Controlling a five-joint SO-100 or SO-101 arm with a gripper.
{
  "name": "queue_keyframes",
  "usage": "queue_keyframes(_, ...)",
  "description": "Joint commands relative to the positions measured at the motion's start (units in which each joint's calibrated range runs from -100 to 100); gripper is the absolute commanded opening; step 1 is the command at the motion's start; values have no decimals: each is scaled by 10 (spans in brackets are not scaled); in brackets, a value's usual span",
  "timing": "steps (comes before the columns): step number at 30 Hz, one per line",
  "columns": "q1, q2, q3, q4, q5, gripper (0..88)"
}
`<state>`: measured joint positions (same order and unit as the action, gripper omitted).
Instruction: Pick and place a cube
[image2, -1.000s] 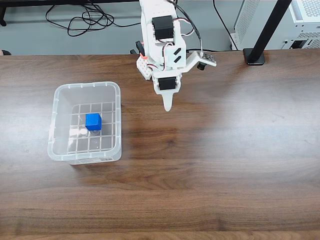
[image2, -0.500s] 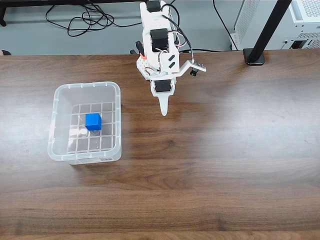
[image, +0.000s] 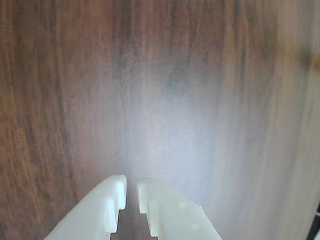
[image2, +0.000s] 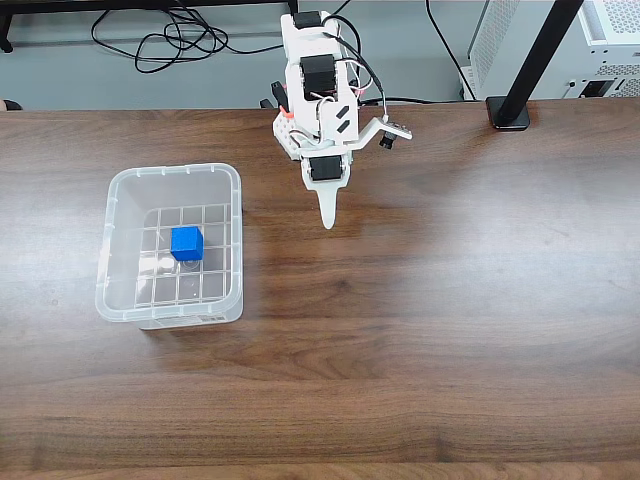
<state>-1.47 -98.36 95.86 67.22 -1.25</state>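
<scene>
Wrist view: we note the gripper empty, its white fingers nearly together above bare wood. In the fixed view the gripper hangs over the table, well apart from the clear bin; the cube rests on the bin's floor. We judge placement done; retract high and clear.
</scene>
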Motion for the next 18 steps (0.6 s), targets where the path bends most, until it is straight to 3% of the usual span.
queue_keyframes(1, 4, -6, -11, 17, 0, 19)
queue_keyframes(18, 25, -6, -11, 18, -16, 19)
